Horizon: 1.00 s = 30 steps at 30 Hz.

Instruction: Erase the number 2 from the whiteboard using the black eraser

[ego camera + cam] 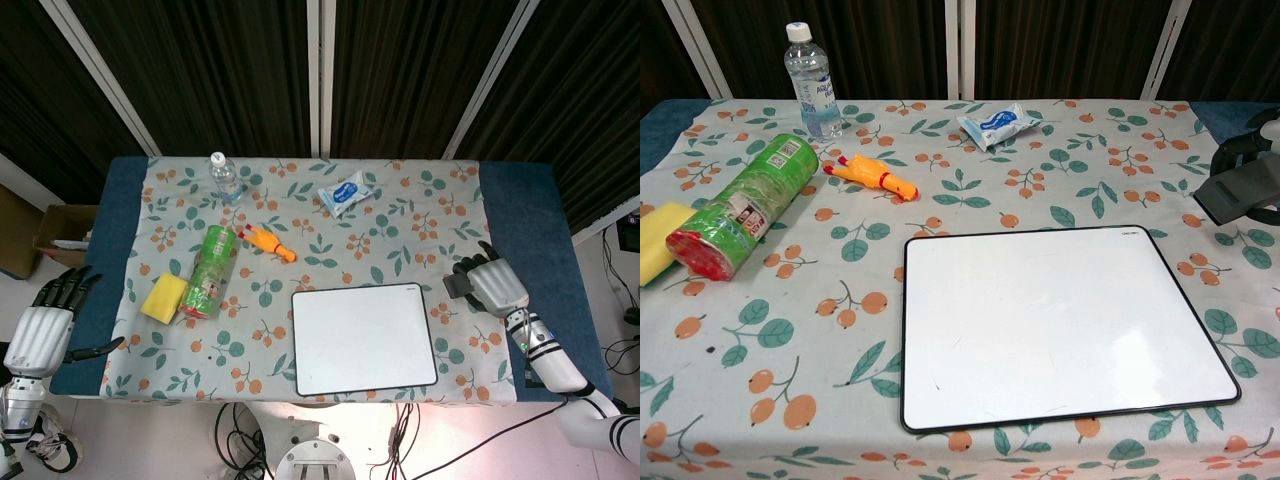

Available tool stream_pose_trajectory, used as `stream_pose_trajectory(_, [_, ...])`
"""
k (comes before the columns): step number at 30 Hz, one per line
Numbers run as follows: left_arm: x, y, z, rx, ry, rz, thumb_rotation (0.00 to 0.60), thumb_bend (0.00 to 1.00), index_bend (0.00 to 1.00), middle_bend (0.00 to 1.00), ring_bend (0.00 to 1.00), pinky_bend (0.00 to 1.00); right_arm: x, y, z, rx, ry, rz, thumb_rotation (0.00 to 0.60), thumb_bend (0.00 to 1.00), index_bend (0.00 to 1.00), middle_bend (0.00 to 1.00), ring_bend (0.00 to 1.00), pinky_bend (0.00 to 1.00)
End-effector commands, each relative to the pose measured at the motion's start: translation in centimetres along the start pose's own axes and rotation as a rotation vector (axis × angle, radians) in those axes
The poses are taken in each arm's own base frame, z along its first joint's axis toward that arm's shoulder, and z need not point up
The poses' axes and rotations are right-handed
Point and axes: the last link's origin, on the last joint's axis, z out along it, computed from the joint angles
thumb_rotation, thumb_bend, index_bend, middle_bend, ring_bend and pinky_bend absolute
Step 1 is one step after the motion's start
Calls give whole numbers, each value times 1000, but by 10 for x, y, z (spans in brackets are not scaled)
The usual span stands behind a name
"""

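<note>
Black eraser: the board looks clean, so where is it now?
The right robot hand holds the black eraser right of the whiteboard, off its surface.

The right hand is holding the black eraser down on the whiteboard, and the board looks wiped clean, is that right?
Not quite. The right hand holds the black eraser off to the right of the whiteboard, not on it, as the head view shows. The board does look clean.

Blank whiteboard (1060, 325); eraser (1238, 188) off-board, right.
</note>
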Motion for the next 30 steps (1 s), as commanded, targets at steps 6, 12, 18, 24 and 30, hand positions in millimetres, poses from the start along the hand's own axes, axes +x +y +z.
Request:
stream_pose_trajectory(6, [-1,3,2,-6,-4,6,301,85,140,82,63,163,-27,5,20,-58,-48,106,600,393,650,504,440,103])
stream_pose_trajectory(12, [0,2,1,4,-3,9,304,85,140,82,63,163,-33,3,24,-43,-69,112,600,264,296,268,192,42])
stream_pose_trajectory(18, [0,2,1,4,-5,9,301,85,140,82,63,162,-24,7,18,-50,-19,88,600,17,0,0,0,0])
stream_pose_trajectory(24, [1,4,0,-2,7,9,302,85,140,82,63,163,-6,15,-9,-57,83,126,600,1,0,0,0,0])
stream_pose_trajectory(30, [8,3,-2,0,24,19,299,85,140,82,63,163,25,45,-104,-243,277,175,600,44,0,0,0,0])
